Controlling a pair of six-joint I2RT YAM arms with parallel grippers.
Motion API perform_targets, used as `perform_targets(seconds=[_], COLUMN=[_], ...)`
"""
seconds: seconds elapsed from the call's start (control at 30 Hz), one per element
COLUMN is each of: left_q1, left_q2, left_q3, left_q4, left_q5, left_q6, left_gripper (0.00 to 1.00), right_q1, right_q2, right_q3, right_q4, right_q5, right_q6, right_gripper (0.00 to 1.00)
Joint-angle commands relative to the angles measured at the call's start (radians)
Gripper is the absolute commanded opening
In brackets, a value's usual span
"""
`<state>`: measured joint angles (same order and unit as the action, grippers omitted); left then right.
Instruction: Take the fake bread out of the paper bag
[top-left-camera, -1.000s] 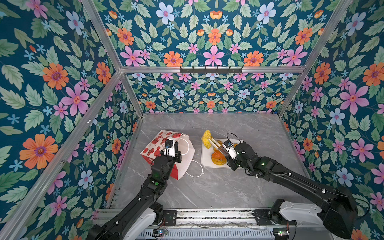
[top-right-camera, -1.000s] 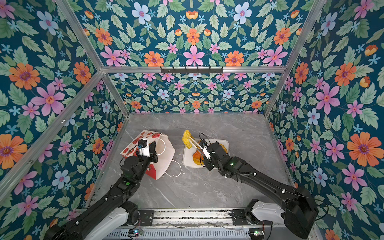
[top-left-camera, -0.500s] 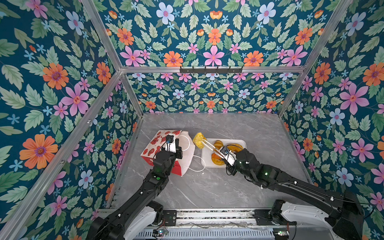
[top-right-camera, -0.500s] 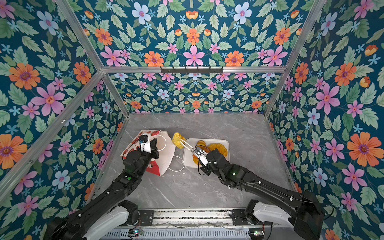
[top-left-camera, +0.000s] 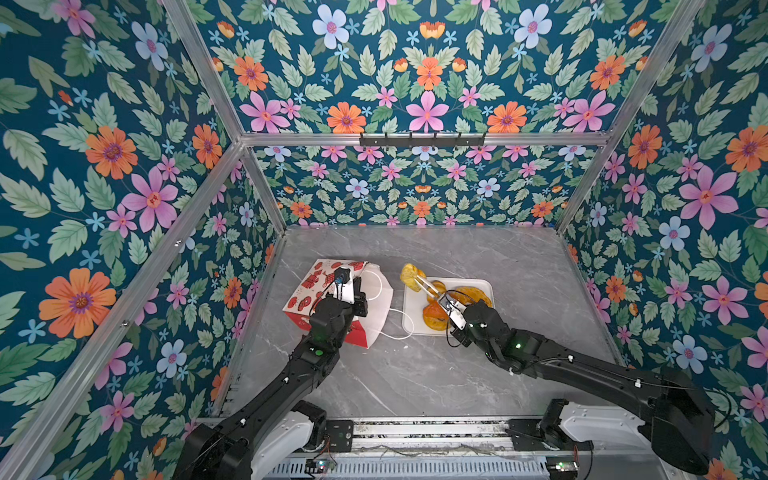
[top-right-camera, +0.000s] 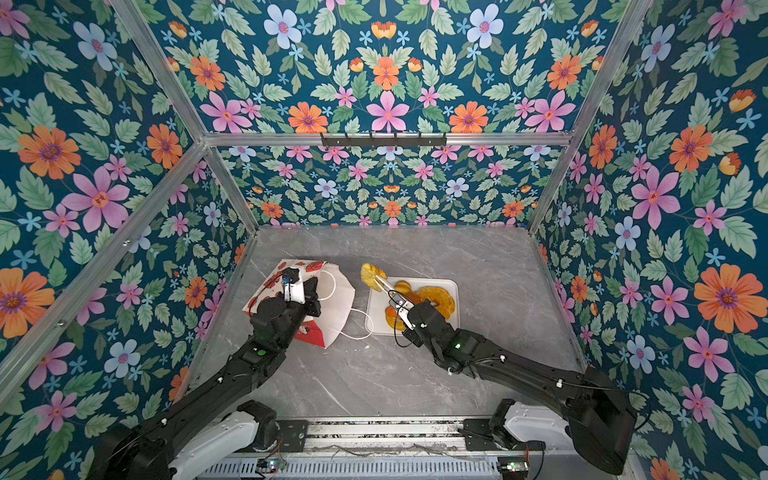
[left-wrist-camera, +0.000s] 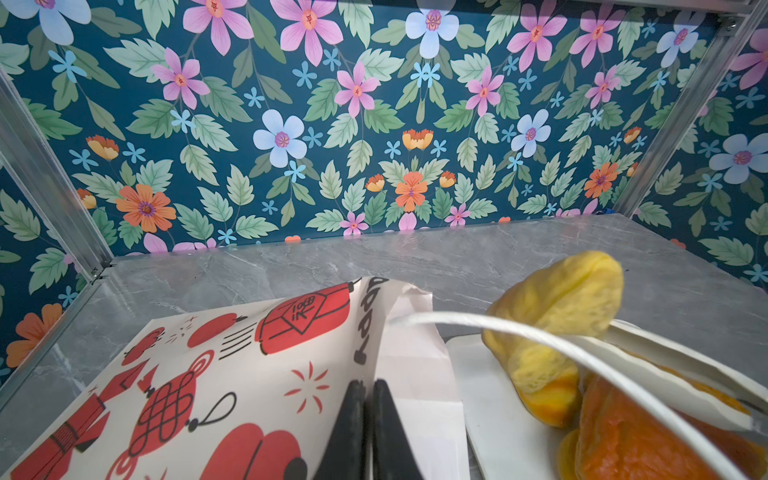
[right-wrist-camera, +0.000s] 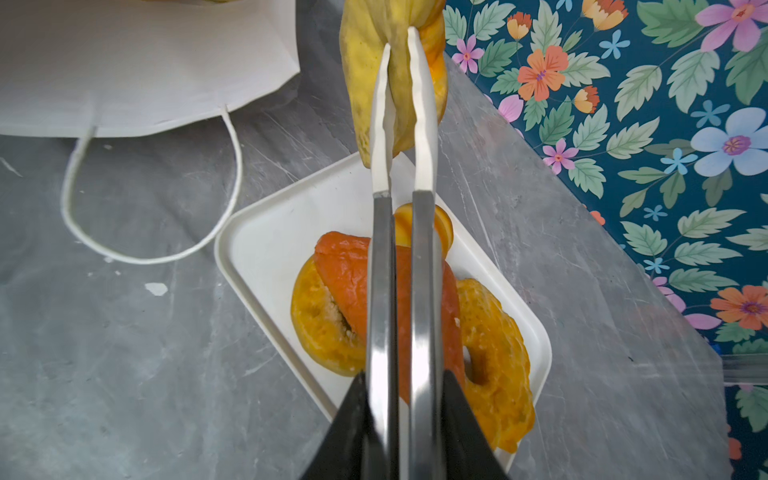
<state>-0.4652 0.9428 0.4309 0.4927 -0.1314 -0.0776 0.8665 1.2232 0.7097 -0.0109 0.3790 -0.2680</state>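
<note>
Fake bread (top-left-camera: 411, 275) tonged near tray (top-left-camera: 415, 313) — right gripper (right-wrist-camera: 401, 386) clamps tongs (top-left-camera: 428, 289), left gripper (left-wrist-camera: 365, 390) pinches bag (top-left-camera: 316, 286).

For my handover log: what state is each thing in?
Red-and-white paper bag: on its side, rim pinched.
Left claw: shut on bag.
Metal white-tipped tongs: squeezed closed.
Right claw: shut on tongs.
Yellow toy pastry: lifted in tongs.
White rectangular tray: holding orange pastries.

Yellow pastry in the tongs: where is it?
The yellow pastry hangs in the tongs by the white tray's far-left corner, right of the paper bag, in both top views.
</note>
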Motion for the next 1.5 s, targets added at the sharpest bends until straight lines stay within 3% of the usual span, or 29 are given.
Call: perform_targets(seconds=[0.0,0.3,0.5,0.67,1.1,1.47], left_q1=[0.000,0.000,0.002,0.001,0.003,0.003], left_q2=[-0.016,-0.023,-0.015,-0.012,0.024,0.207], left_q3=[-0.001,-0.016,-0.023,-0.030,-0.013,0.079], left_q4=[0.002,-0.001,0.016,0.028,0.026,0.077], left_q5=[-0.002,-0.005,0.005,0.004,0.023,0.101], left_q6=[-0.005,-0.002,-0.001,0.004,-0.031,-0.094], left_gripper=[0.09,0.09,0.09,0.09,0.10,0.10], right_q1=[-0.012,-0.027,-0.031,-0.029,-0.031,-0.031], right_q2=[0.034,0.048,-0.052,-0.130,0.115,0.197], right_q3=[0.023,0.079,0.087,0.068,0.120,0.140], right_q4=[0.105,0.012,-0.138,-0.163,-0.015,-0.005], right_q5=[0.020,0.039,0.152,0.117,0.024,0.024], right_q6=[-0.019,-0.021,0.021,0.046,-0.028,-0.027], right_gripper=[0.19,0.19,0.19,0.19,0.20,0.24])
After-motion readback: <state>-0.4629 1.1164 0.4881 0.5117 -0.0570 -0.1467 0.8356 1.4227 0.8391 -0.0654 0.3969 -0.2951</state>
